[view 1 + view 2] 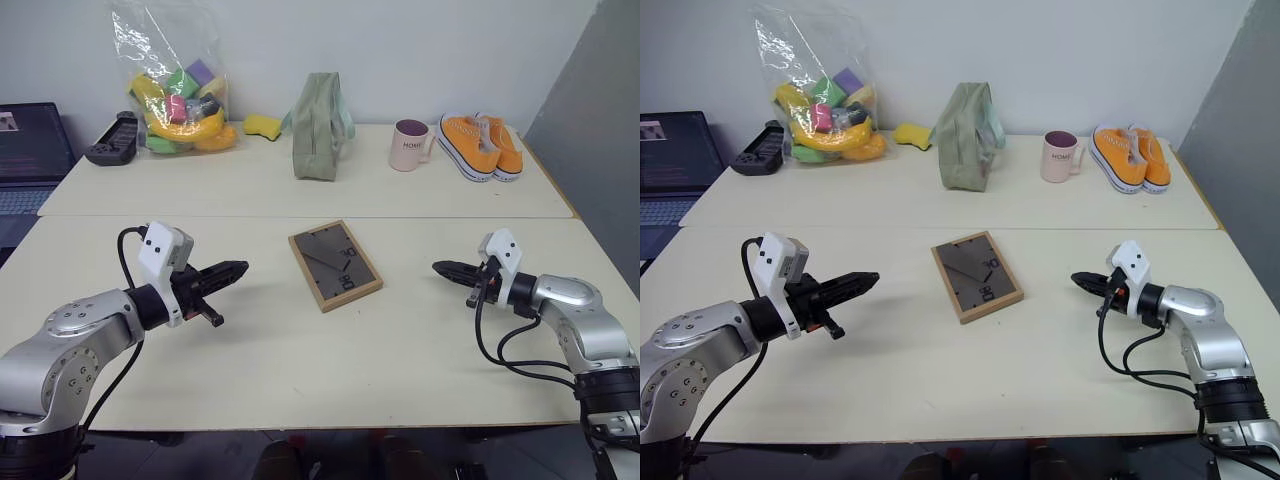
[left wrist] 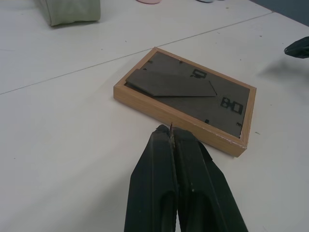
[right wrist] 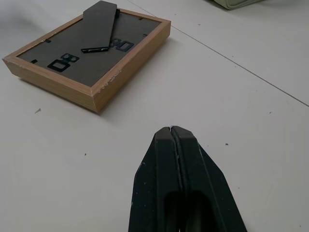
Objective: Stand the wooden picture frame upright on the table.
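Note:
The wooden picture frame (image 1: 335, 265) lies flat on the table (image 1: 300, 370), face down, its dark back with the folded stand and black clips turned up. It rests in the middle of the near tabletop. My left gripper (image 1: 240, 268) hovers to the left of the frame, shut, pointing toward it with a gap between. My right gripper (image 1: 440, 267) hovers to the frame's right, also shut and aimed at it. In the left wrist view the frame (image 2: 186, 99) sits just beyond my shut fingers (image 2: 166, 159). The right wrist view has the frame (image 3: 91, 53) farther off.
On the far table stand an olive-green cloth bag (image 1: 320, 125), a pink mug (image 1: 408, 145), orange shoes (image 1: 480, 145), a clear bag of colourful toys (image 1: 180, 100), a yellow sponge (image 1: 262, 125) and a black controller (image 1: 112, 140). A laptop (image 1: 30, 160) sits at far left.

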Controlling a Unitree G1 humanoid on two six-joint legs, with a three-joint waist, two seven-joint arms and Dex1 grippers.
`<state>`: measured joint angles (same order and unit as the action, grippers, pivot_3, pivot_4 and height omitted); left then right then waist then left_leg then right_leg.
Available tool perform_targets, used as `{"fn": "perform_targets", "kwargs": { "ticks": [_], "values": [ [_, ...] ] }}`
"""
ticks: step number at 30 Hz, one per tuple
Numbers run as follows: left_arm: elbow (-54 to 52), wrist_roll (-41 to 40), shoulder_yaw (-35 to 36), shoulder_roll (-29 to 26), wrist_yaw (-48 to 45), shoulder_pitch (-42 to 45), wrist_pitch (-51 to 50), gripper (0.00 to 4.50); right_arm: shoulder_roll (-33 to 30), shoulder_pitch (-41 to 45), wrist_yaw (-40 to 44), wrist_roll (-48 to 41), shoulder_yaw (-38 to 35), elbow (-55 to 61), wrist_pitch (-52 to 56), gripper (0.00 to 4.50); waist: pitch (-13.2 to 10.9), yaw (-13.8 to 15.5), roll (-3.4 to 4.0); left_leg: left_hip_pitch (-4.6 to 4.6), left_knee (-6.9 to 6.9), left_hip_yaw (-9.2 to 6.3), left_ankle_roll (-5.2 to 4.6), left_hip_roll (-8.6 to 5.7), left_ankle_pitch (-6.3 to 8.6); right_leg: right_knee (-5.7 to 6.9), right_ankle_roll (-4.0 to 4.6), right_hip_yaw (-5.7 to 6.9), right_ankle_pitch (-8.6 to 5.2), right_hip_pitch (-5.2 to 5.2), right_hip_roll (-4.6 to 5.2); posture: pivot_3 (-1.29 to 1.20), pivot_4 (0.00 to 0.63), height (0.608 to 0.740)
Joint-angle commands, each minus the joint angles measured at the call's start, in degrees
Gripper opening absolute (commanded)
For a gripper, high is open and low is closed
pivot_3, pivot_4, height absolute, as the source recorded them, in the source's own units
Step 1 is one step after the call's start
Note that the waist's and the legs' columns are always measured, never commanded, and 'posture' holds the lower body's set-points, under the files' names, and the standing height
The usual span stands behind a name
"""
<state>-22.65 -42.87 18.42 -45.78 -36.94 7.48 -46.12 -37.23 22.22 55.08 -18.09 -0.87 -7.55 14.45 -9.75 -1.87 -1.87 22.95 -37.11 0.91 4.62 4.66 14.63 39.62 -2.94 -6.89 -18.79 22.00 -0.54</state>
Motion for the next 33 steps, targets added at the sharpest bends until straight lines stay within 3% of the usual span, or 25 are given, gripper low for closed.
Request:
{"fn": "perform_targets", "kwargs": {
  "ticks": [1, 33],
  "values": [
    [-1.62, -0.94, 1.43, -0.19, -0.24, 0.68, 0.06, 0.08, 0.03, 0.09, 0.05, -0.39, -0.74, 2.03, 0.14, 0.0, 0.0, 0.0, 0.0, 0.0, 0.0, 0.0, 0.0, 0.0, 0.0, 0.0, 0.0, 0.0, 0.0, 0.0, 0.0, 0.0, 0.15, 0.74],
    [-0.09, 1.25, 1.68, 0.44, 1.89, 1.15, 0.34, 0.08, 2.24, 0.45, -0.85, 0.52, -0.29, 2.36, -0.06, 0.0, 0.0, 0.0, 0.0, 0.0, -0.04, -0.01, 0.0, 0.0, 0.0, 0.07, 0.0, 0.01, 0.0, 0.0, 0.0, 0.0, 0.15, 0.74]
  ]
}}
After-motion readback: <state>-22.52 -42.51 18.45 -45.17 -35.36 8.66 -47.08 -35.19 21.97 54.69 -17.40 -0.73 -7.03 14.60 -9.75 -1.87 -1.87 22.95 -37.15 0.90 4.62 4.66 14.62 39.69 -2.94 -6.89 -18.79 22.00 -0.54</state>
